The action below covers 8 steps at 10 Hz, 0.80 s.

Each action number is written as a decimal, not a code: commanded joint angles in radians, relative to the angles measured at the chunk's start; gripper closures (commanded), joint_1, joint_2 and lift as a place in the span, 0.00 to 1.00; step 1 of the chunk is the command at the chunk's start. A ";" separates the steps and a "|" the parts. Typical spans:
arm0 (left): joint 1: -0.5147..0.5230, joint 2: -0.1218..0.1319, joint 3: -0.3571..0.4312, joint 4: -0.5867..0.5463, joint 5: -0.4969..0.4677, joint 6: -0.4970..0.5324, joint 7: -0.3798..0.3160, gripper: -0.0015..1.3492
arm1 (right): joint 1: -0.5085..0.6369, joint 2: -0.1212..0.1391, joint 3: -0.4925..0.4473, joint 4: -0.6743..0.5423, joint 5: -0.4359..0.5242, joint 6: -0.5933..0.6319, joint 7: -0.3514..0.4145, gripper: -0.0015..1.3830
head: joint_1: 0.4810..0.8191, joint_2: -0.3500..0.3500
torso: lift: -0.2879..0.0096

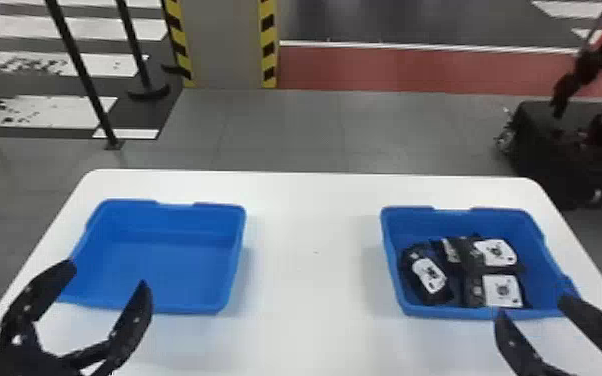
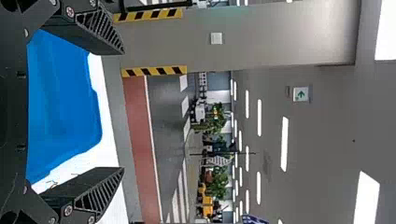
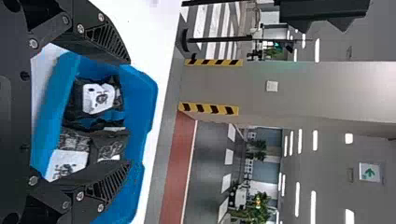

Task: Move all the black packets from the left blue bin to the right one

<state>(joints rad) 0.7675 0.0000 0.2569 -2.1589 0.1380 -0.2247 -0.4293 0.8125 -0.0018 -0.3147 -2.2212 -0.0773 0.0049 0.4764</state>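
Blue showed across the whole floor of the left bin (image 1: 157, 265), and you could see the black packets (image 1: 425, 275) bunched inside the right bin (image 1: 452, 313), so the transfer looked complete. They sat mostly against its left and middle part, one leaning near the left wall and the others overlapping beside it; you couldn't tell exactly how many there were. That loose heap probably suited the job, since the task asked for the right bin and no neat order, and the walls would keep the packets from sliding onto the desk (image 1: 315, 260).

Your left hand (image 1: 108, 275) was open with nothing in it, held by the near edge of the left bin, perhaps so it could dip in again had a packet been left. Your right hand (image 1: 531, 306) was open and free too, by the near right part of its bin, with the packets close to its fingers but none between them. Both bins stood well apart, which likely gave each arm its own room. Your next move called for little more than backing both arms off; a careless swing of the right one could have snagged a packet or nudged the rim.
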 commanded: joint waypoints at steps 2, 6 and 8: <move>0.069 -0.003 -0.008 -0.022 0.022 -0.009 0.009 0.11 | 0.049 0.003 0.002 -0.023 -0.003 -0.007 -0.002 0.21 | 0.63 0.46 | 0.60; 0.064 -0.003 -0.011 -0.022 0.025 -0.004 0.017 0.11 | 0.051 0.003 0.002 -0.006 -0.007 -0.022 -0.002 0.21 | 0.63 0.46 | 0.60; 0.064 -0.003 -0.013 -0.022 0.029 -0.006 0.017 0.11 | 0.056 0.003 0.003 -0.009 -0.010 -0.027 -0.002 0.21 | 0.63 0.46 | 0.60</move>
<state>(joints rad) 0.8320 0.0000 0.2445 -2.1807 0.1660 -0.2302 -0.4126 0.8681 -0.0015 -0.3114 -2.2284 -0.0868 -0.0216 0.4739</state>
